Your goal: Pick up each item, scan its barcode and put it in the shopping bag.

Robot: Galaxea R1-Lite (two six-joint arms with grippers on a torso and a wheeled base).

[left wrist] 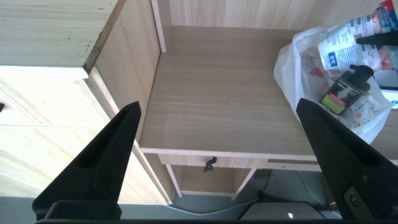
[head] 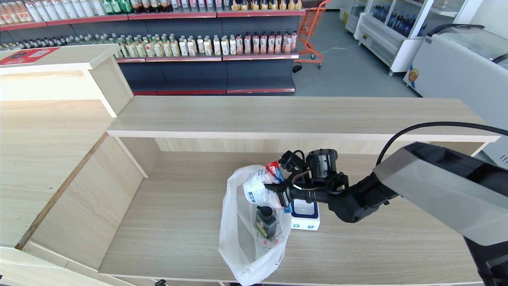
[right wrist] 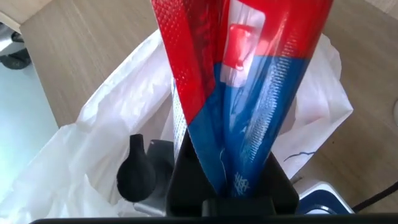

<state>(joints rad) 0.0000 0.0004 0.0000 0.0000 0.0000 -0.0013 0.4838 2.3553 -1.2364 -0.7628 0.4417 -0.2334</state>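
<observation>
My right gripper (head: 279, 191) is shut on a white packet with a red and blue end (head: 257, 186), held tilted just over the mouth of the white shopping bag (head: 242, 246). In the right wrist view the packet (right wrist: 242, 93) rises from the closed jaws of the gripper (right wrist: 224, 190), with the bag (right wrist: 87, 143) below it. A dark bottle (head: 266, 222) lies inside the bag, and the bottle (right wrist: 138, 174) shows under the packet. My left gripper (left wrist: 217, 155) hangs open off the counter's front left, far from the bag (left wrist: 298, 68).
A white and blue scanner box (head: 304, 216) stands on the lower counter (head: 178, 222) right beside the bag. A raised ledge (head: 293, 115) runs along the back. A wooden side wall (head: 83, 198) closes the left. Bottle shelves (head: 206, 45) and freezers (head: 456, 59) stand beyond.
</observation>
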